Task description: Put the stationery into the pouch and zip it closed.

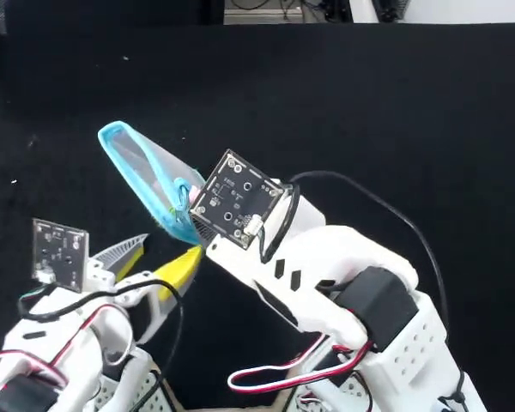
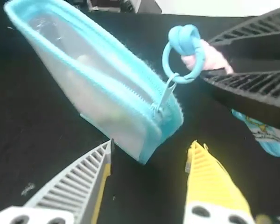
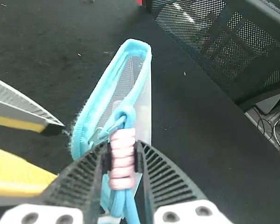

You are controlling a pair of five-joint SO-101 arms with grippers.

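A translucent pouch (image 1: 142, 172) with light-blue trim hangs above the black cloth. Its zipper slider (image 2: 158, 107) sits at the end nearest the arms, and the teeth behind it are parted. My right gripper (image 3: 121, 161) is shut on the zipper pull's blue cord loop (image 2: 182, 51), on its pink wrapped part (image 3: 122, 154), just above that end of the pouch (image 3: 130, 79). My left gripper (image 2: 149, 158) is open, its grey finger (image 2: 79, 186) and yellow finger (image 2: 207, 177) either side of the pouch's (image 2: 98, 88) lower near corner. Pale shapes show dimly through the wall.
The black cloth (image 1: 378, 112) reaches to the table's far edge, with open room to the right and behind the pouch. A black mesh structure (image 3: 214, 37) and cables lie beyond the table. Both arm bases crowd the near edge.
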